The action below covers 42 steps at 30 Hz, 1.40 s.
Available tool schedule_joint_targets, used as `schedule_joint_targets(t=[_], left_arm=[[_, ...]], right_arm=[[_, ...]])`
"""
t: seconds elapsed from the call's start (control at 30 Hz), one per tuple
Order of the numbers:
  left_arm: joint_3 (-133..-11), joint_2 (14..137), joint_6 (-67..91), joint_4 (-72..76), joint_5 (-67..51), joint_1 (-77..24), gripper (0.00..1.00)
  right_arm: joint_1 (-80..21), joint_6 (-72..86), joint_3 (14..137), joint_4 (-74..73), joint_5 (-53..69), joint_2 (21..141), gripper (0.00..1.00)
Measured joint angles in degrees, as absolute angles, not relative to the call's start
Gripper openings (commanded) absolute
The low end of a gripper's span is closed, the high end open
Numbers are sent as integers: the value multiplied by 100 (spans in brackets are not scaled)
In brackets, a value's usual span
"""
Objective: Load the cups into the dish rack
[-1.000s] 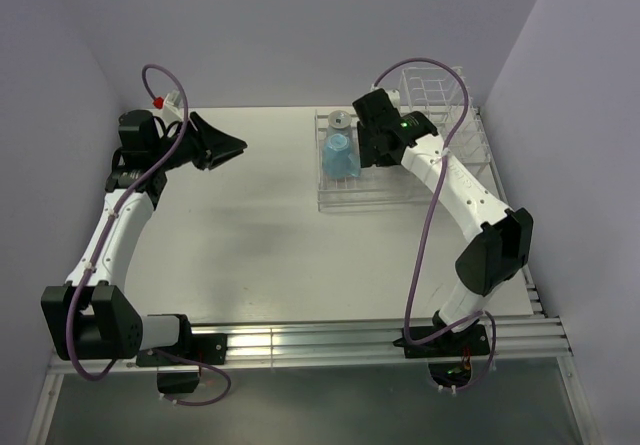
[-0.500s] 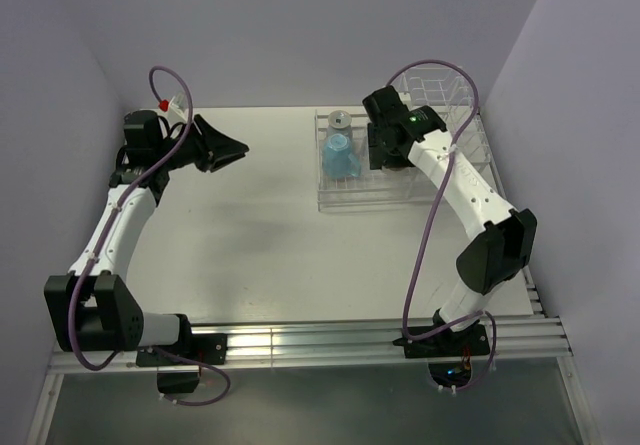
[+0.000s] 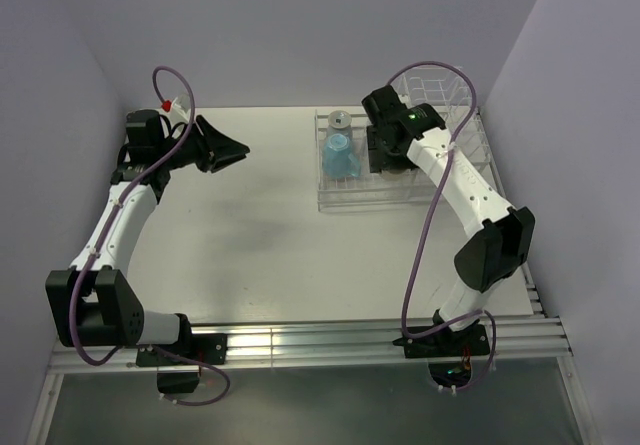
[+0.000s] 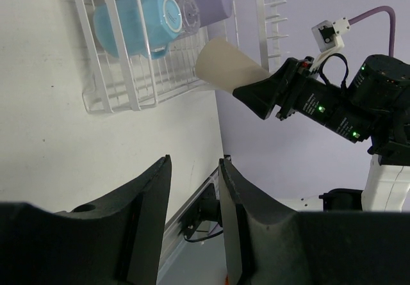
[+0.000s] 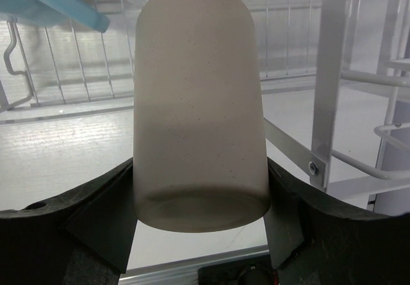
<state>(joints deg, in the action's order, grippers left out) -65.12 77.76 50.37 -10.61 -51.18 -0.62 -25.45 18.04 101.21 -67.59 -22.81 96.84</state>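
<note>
My right gripper [image 3: 392, 161] is shut on the tan brown cup [image 5: 198, 105] and holds it tilted just above the flat grid of the white dish rack [image 3: 366, 201]. The left wrist view also shows that cup [image 4: 225, 71] in the black fingers beside the rack [image 4: 115, 94]. A light blue mug [image 3: 340, 155] lies in the rack, with a clear glass [image 4: 186, 13] and the lavender tumbler [image 4: 213, 2] behind it. My left gripper [image 3: 228, 151] is open and empty, held in the air over the table's far left, well apart from the rack.
The rack's taller divider section [image 3: 440, 95] stands at the back right against the wall. Its upright white posts [image 5: 328, 73] rise close to the right of the held cup. Lavender walls close in the table on three sides.
My right gripper has shifted a little to the right and nearer over the rack with the tan cup in it. The left arm has barely moved.
</note>
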Motion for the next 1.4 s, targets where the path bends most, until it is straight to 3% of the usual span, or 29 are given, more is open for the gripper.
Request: schedule_joint_targets(t=[1.0, 1.4], left_arm=[[-6589, 7977, 5037, -1057, -5162, -62, 41], [-6589, 7990, 5028, -1057, -5162, -62, 41]], right_arm=[[-2523, 1656, 10309, -6759, -1710, 10591, 5], [-2523, 1643, 10320, -6702, -1610, 10645, 15]])
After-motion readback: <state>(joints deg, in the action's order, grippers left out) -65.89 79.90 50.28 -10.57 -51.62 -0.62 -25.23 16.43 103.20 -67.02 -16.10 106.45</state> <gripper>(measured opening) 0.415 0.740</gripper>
